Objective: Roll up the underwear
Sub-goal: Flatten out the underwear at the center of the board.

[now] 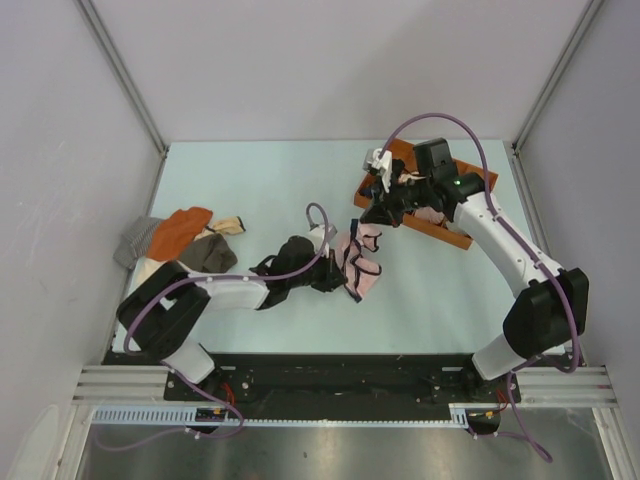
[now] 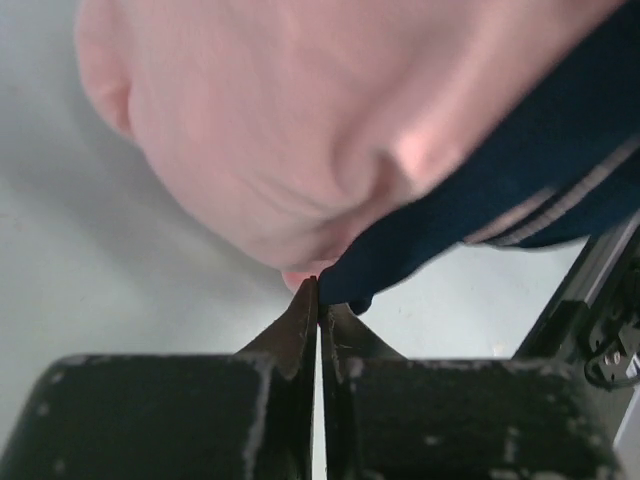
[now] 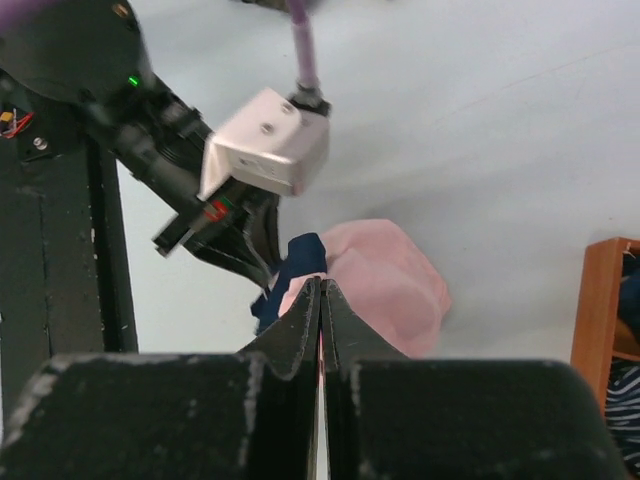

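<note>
Table [image 1: 250, 190]: left gripper [image 2: 319, 292] clamped on underwear [image 1: 360, 265] navy hem, right gripper [image 3: 320, 290] clenched, hold unclear; looks still held up and bunched, next needs spreading out flat.

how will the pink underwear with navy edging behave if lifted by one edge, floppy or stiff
Probably floppy: the light pink fabric underwear with dark navy edging hangs in soft rumpled folds, so it would likely drape. Likely light, being thin cloth. The left pincer nips only its hem, so the rest may dangle.
</note>
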Available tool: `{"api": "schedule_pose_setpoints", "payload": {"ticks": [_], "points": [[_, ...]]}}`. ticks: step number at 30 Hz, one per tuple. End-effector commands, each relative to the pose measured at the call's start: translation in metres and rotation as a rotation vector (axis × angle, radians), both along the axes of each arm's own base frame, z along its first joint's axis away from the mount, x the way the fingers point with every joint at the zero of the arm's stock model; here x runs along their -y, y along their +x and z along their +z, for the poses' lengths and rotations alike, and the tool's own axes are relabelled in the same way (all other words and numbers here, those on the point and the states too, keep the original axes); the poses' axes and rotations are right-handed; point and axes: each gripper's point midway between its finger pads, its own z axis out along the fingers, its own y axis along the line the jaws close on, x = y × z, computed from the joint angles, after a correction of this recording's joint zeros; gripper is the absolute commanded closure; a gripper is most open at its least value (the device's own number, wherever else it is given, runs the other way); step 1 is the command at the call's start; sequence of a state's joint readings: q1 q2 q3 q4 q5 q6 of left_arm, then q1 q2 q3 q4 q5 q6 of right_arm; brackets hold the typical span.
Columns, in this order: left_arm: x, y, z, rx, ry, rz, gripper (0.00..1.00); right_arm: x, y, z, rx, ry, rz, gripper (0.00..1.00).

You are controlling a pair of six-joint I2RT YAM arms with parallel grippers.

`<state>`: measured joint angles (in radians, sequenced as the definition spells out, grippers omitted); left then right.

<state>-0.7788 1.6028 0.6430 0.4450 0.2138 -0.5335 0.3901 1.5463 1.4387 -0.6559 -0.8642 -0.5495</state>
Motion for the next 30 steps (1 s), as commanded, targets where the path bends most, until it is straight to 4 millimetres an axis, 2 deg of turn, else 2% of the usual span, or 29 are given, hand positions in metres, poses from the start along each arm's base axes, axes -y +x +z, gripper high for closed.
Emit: {"api": "schedule_pose_setpoints", "payload": {"ticks": [1,2,4,5,6,9,10,11,12,14,15,16,18,20,21,22,23,24,25,26,27,28,29,30], "points": [[-0.011,0.01,0.065,0.142,-0.002,-0.028,1.0,0.013,0.008,0.024,0.098,0.006,-0.036,1.0],[-0.022,0.003,0.061,0.13,0.058,-0.054,1.0,0.016,0.007,0.025,0.112,-0.005,-0.036,1.0],[-0.026,0.0,0.094,0.177,0.041,-0.093,1.0,0.023,0.001,0.024,0.14,-0.039,-0.022,1.0],[-0.034,-0.008,0.091,0.149,0.084,-0.123,0.99,0.026,-0.003,0.027,0.155,-0.045,-0.015,1.0],[-0.032,-0.014,0.107,0.154,0.057,-0.166,1.0,0.028,-0.007,0.028,0.162,-0.053,-0.005,1.0],[-0.035,-0.037,0.123,0.109,0.054,-0.275,1.0,0.036,-0.03,0.031,0.189,-0.081,0.057,1.0],[-0.035,-0.044,0.127,0.103,0.05,-0.311,1.0,0.041,-0.048,0.028,0.155,-0.093,0.093,1.0],[-0.038,-0.055,0.126,0.061,0.057,-0.341,1.0,0.045,-0.055,0.028,0.208,-0.11,0.146,1.0],[-0.037,-0.06,0.131,0.051,0.045,-0.364,1.0,0.049,-0.068,0.034,0.226,-0.114,0.166,1.0],[-0.038,-0.08,0.143,0.02,0.007,-0.428,0.99,0.059,-0.094,0.033,0.221,-0.135,0.225,1.0],[-0.039,-0.088,0.147,0.007,-0.003,-0.451,1.0,0.063,-0.11,0.04,0.248,-0.122,0.254,1.0],[-0.038,-0.1,0.154,-0.011,-0.027,-0.496,1.0,0.068,-0.128,0.038,0.213,-0.13,0.279,1.0],[-0.041,-0.121,0.168,-0.025,-0.041,-0.549,1.0,0.074,-0.151,0.049,0.256,-0.107,0.307,1.0],[-0.045,-0.135,0.18,-0.022,-0.063,-0.581,0.99,0.075,-0.163,0.051,0.218,-0.091,0.288,1.0],[-0.045,-0.137,0.181,-0.02,-0.071,-0.58,1.0,0.075,-0.163,0.05,0.199,-0.085,0.258,1.0],[-0.046,-0.135,0.18,-0.014,-0.071,-0.57,1.0,0.07,-0.147,0.055,0.242,-0.062,0.202,1.0],[-0.046,-0.124,0.173,0.01,-0.051,-0.524,1.0,0.068,-0.136,0.051,0.224,-0.059,0.157,1.0],[-0.047,-0.108,0.163,-0.004,-0.039,-0.476,1.0,0.07,-0.126,0.029,0.124,-0.087,0.075,1.0],[-0.045,-0.097,0.154,-0.031,-0.036,-0.444,1.0,0.062,-0.094,0.025,0.148,-0.074,0.011,1.0],[-0.041,-0.083,0.151,-0.033,-0.058,-0.431,1.0,0.063,-0.072,0.014,0.115,-0.075,-0.052,1.0],[-0.043,-0.054,0.12,-0.119,-0.019,-0.359,1.0,0.059,-0.046,0.011,0.091,-0.046,-0.126,1.0],[-0.044,-0.035,0.109,-0.145,-0.001,-0.303,1.0,0.054,-0.02,-0.017,-0.001,-0.06,-0.16,1.0],[-0.042,-0.013,0.102,-0.157,0.018,-0.255,1.0,0.052,-0.002,-0.028,-0.032,-0.058,-0.2,1.0],[-0.052,0.019,0.084,-0.155,0.089,-0.139,0.88,0.051,0.031,-0.036,0.025,-0.08,-0.279,1.0]]}}
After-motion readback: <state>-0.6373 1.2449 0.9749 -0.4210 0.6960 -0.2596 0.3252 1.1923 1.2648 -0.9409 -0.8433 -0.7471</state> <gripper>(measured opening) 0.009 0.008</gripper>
